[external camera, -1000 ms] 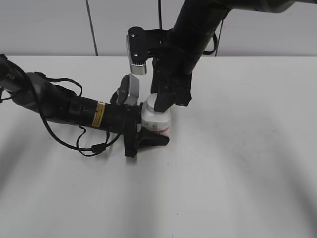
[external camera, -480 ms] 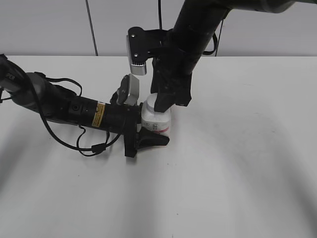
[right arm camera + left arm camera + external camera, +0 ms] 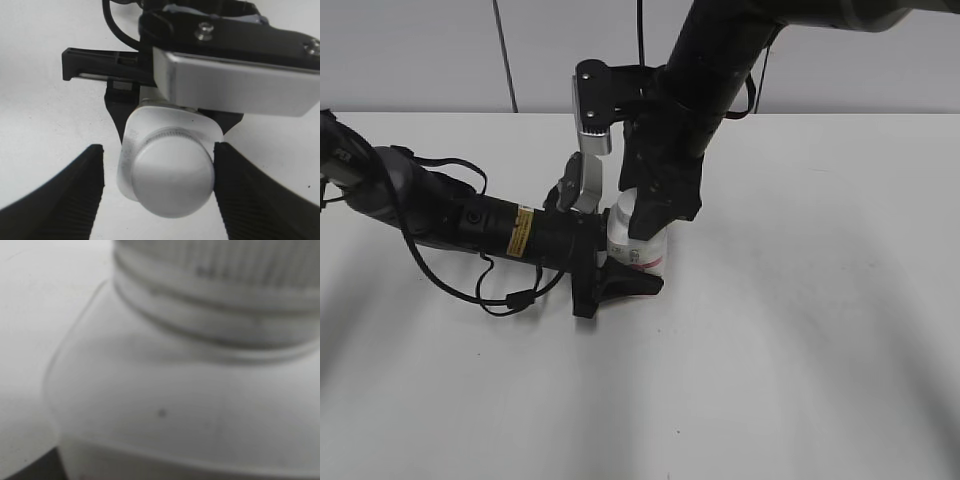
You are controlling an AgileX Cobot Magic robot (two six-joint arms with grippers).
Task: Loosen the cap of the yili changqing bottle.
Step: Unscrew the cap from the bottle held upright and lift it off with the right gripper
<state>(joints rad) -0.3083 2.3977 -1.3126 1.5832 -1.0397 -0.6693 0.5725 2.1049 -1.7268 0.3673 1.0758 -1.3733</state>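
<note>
While the bottle (image 3: 638, 246) stands upright on the white table (image 3: 800, 330), left of the middle in the exterior view, both arms crowd around it. The left arm lies low along the table from the left edge, and its gripper (image 3: 615, 270) clamps the bottle's body from the side, one black finger (image 3: 625, 283) showing in front of the pink-red label; the far finger is hidden behind the bottle. That grip shows again in the right wrist view, where the left gripper's black frame sits just behind the bottle's squarish shoulders (image 3: 170, 125). From above, the right arm comes down steeply and its gripper (image 3: 159, 192) straddles the cap (image 3: 172, 180). Its two ribbed black fingers (image 3: 65, 195) stand spread, one on each side: the left-hand one is clearly apart from the cap with white table showing between, while the right-hand one is just beside the cap's edge, and whether it touches I cannot tell. So the jaws are spread and pinch nothing. Seen from the left wrist camera, the picture is filled by the bottle's white sloped shoulder (image 3: 165, 405) and the ribbed cap rim (image 3: 225, 265) at very close range, blurred.
</note>
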